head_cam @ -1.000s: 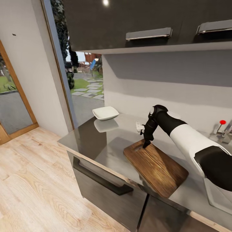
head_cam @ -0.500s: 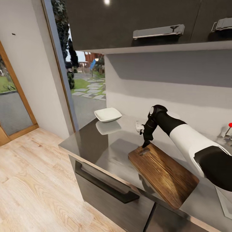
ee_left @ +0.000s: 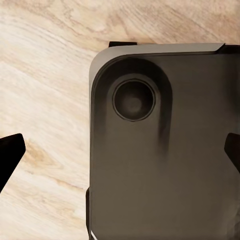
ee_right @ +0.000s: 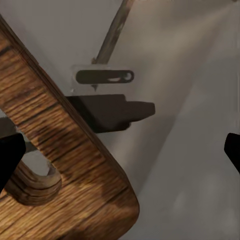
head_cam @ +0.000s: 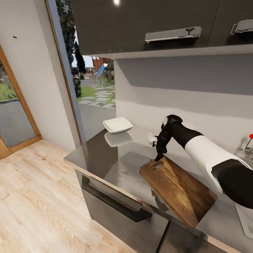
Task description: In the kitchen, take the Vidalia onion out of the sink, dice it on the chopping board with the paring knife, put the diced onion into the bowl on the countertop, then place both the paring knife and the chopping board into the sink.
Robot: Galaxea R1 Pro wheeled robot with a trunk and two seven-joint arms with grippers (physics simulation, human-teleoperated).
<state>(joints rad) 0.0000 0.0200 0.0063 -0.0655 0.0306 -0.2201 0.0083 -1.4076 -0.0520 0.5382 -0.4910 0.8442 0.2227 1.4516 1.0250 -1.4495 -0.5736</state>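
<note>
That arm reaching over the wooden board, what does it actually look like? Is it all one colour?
No, it is two-toned. The right arm has smooth rounded shells: glossy black near the shoulder, a white middle section, then black again past a round grey-capped joint. It ends in a slim black pincer. In the right wrist view, its fingertips are plain dark wedges. No cables or markings show.
</note>
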